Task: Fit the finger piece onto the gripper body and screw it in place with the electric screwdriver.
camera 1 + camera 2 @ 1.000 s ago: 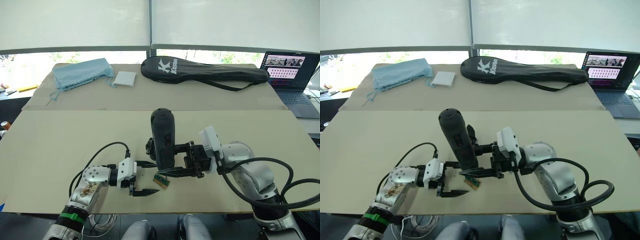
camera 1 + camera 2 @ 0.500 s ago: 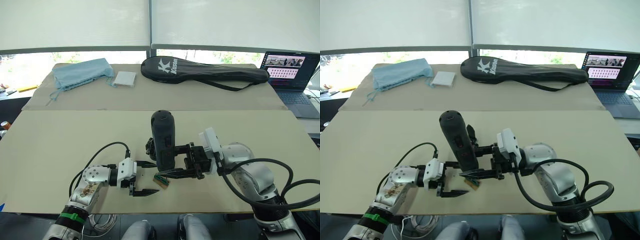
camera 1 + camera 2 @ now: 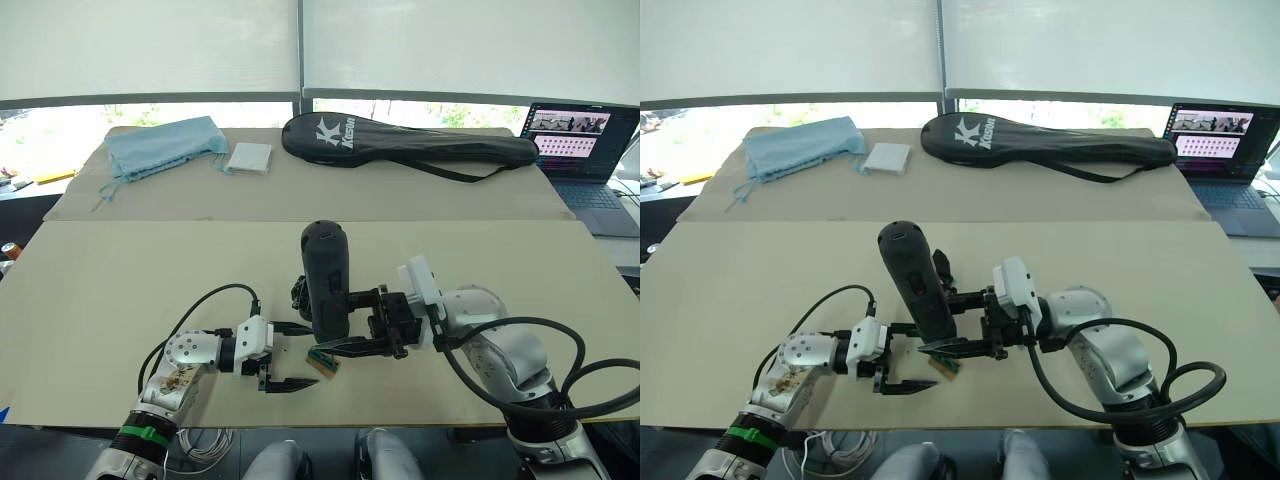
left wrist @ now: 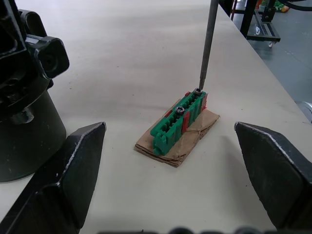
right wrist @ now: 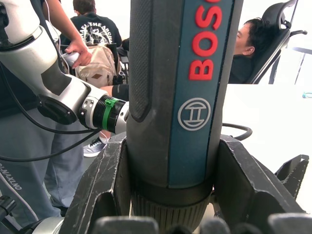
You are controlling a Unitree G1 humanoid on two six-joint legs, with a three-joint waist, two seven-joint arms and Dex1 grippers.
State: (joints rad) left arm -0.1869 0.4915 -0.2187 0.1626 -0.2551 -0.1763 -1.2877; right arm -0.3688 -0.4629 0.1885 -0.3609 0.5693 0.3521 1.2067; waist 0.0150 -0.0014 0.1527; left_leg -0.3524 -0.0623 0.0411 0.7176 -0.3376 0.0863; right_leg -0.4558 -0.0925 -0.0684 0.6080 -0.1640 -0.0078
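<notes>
the right gripper (image 3: 352, 322) pinches the electric screwdriver (image 3: 327, 280), which stands nearly upright with its long axis running 12 to 6. its thin bit (image 4: 208, 43) comes down from 12 o'clock onto the end screw of a small green holder (image 4: 178, 122) resting on a scrap of brown card (image 4: 178, 142). the left gripper (image 3: 292, 356) is spread wide, its fingers (image 4: 61, 181) either side of the holder without touching it. the gripper body (image 4: 24, 92) sits just beside the holder on the far side, behind the screwdriver in the head views. the finger piece cannot be made out. i judge the bit's line-up with that screw head is what the next move depends on. compared with a second ago nothing has visibly shifted: screwdriver, holder and both arms sit as they did.
</notes>
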